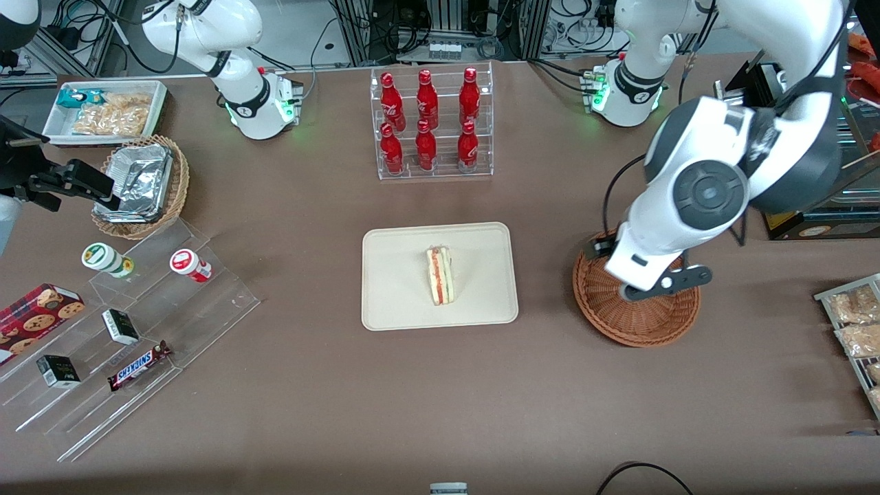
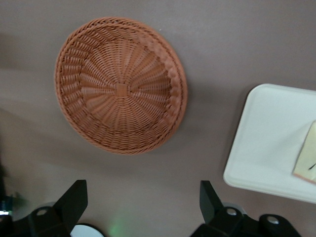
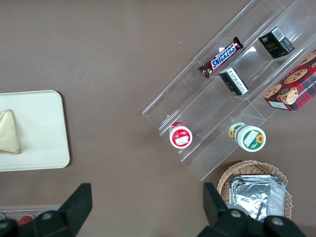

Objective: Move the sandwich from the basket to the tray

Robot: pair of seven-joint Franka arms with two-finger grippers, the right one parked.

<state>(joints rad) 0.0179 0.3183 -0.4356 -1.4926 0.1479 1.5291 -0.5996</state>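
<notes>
Front view showed the small triangular pale-bread sandwich [image 1: 438,276] already lying mid-tray on the flat cream-beige rectangular plastic tray [image 1: 399,302]; the round reddish-brown wicker basket [image 1: 636,323] sat empty. The left gripper [image 2: 143,200] hung above the basket, fingers spread wide, holding nothing. The task looked essentially finished.

A broad table [image 1: 309,385] covered in matte brown fills nearly the whole scene, its surface plain and slightly creased. Even light falls on it from overhead, leaving only soft, short shadows. Past the table's edge farthest from the front camera lies a pale grey floor [image 1: 295,31]. Metal frame posts [image 1: 355,31] stand there, with tangles of black cables [image 1: 405,27] looped around them and a white power strip [image 1: 444,49] lying among the cords. At the working arm's end of the table, near the corner farthest from the camera, sits a dark, box-like cabinet [image 1: 818,223]; its contents cannot be made out.
</notes>
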